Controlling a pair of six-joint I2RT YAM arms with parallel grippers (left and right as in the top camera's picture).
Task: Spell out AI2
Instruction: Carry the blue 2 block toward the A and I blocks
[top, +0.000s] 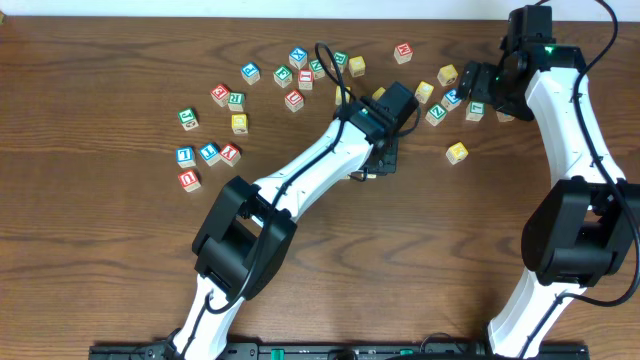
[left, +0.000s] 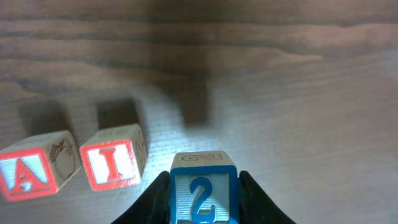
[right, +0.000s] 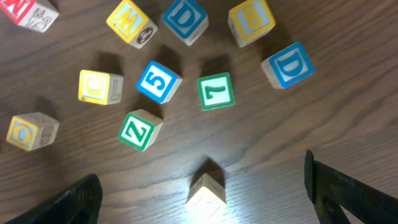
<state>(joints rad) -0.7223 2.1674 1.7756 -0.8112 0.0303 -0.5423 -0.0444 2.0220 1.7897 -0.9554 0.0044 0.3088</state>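
Observation:
My left gripper (left: 204, 208) is shut on a blue "2" block (left: 204, 193) and holds it low over the wooden table. To its left in the left wrist view stand a red "I" block (left: 112, 163) and a red "A" block (left: 28, 177), side by side, reading A, I. The "2" is just right of the "I", with a small gap. In the overhead view the left gripper (top: 376, 163) is at the table's centre and its arm hides these blocks. My right gripper (right: 200, 177) is open and empty above a pale block (right: 206, 196); it also shows in the overhead view (top: 487, 88).
Loose letter blocks lie under the right gripper: green "Z" (right: 138, 130), blue "5" (right: 158, 81), green "7" (right: 216, 91), blue "D" (right: 287, 64). More blocks are scattered at the back (top: 298, 57) and the left (top: 208, 153). A yellow block (top: 457, 152) sits alone.

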